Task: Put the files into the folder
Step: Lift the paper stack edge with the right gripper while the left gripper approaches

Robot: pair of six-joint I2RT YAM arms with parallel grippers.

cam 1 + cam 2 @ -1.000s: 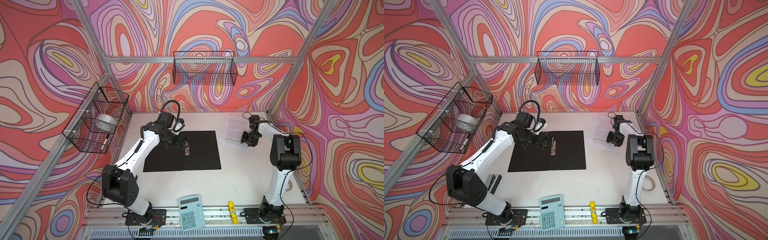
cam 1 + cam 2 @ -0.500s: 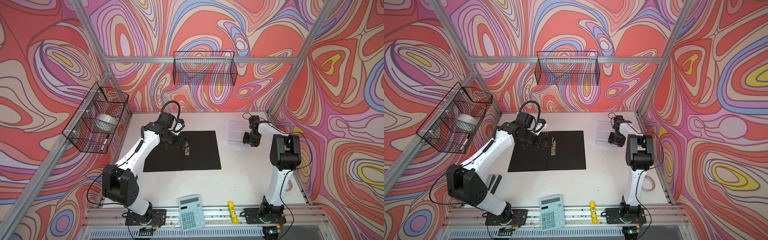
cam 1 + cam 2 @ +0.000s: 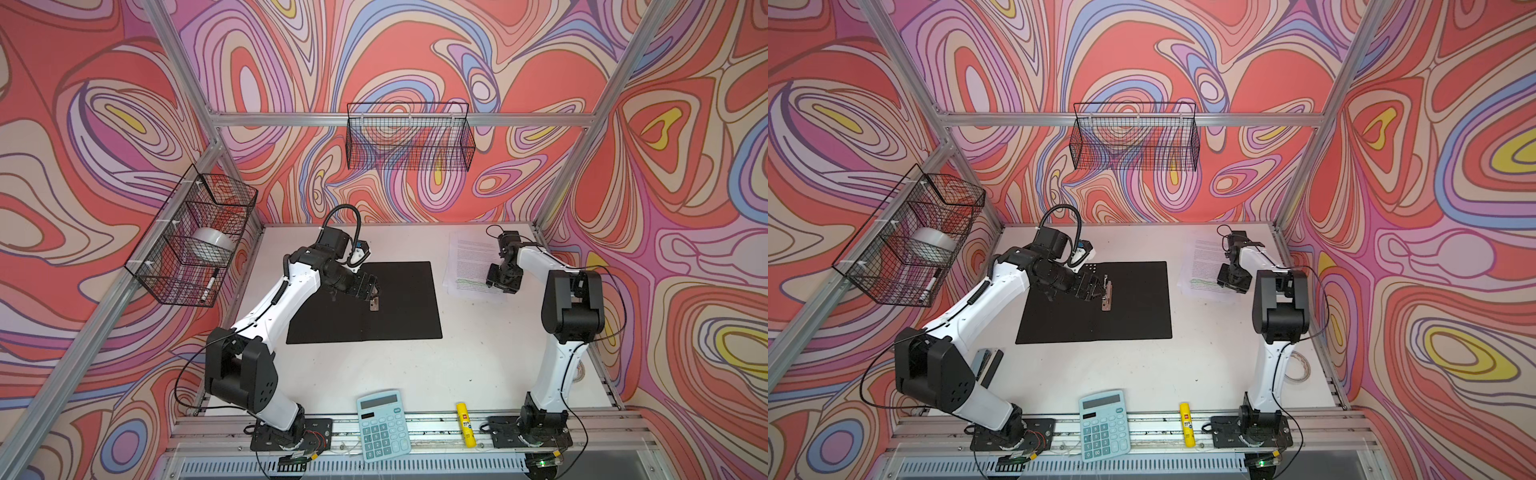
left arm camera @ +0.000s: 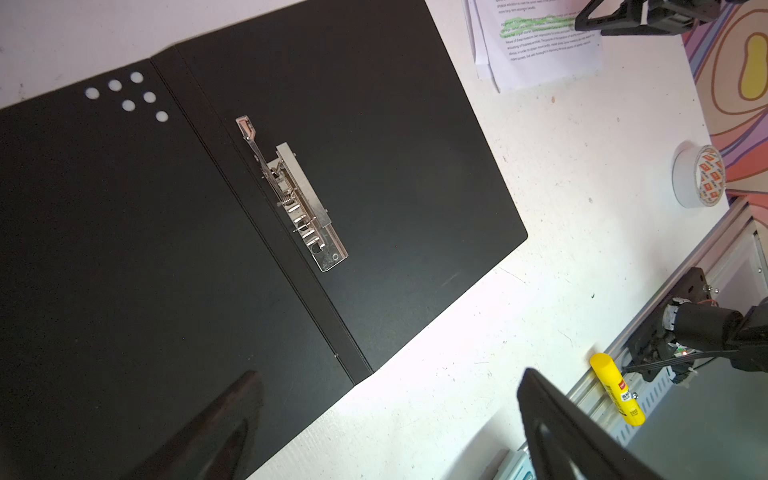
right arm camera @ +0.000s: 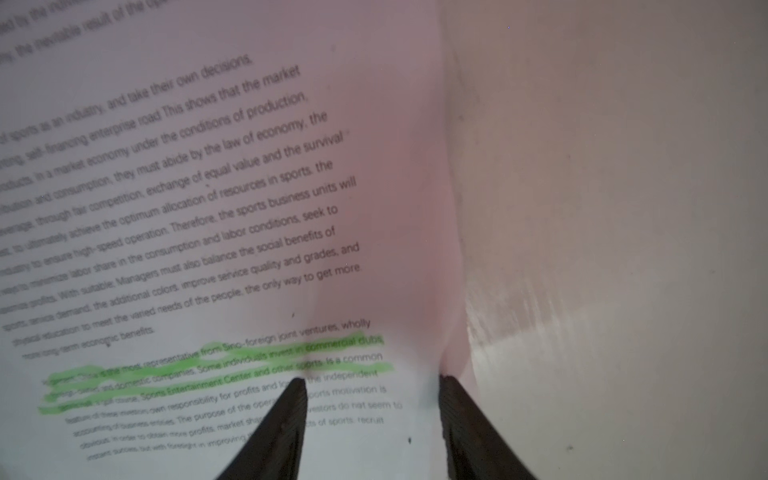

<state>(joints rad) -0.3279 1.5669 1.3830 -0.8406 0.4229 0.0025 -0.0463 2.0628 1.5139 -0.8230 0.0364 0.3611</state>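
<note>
The folder (image 3: 399,299) (image 3: 1133,307) lies open at mid-table, black inside up, its metal clip bar (image 4: 307,208) beside the spine. My left gripper (image 3: 372,291) (image 4: 388,374) hovers well above the clip bar, open and empty. The files (image 3: 469,257) (image 5: 208,208), white printed sheets with a green-highlighted passage, lie at the back right. My right gripper (image 3: 496,282) (image 5: 372,379) is down on their near right part. Its jaws stand apart, one fingertip (image 5: 297,388) on the print, the other at the sheet's side edge, where the paper bulges up.
A pale blue calculator (image 3: 384,424) and a yellow glue stick (image 3: 465,424) lie on the front rail. A tape roll (image 4: 698,176) sits by the right wall. Wire baskets hang on the left wall (image 3: 191,237) and back wall (image 3: 409,141).
The right gripper has shifted slightly on the files. The left arm has not moved.
</note>
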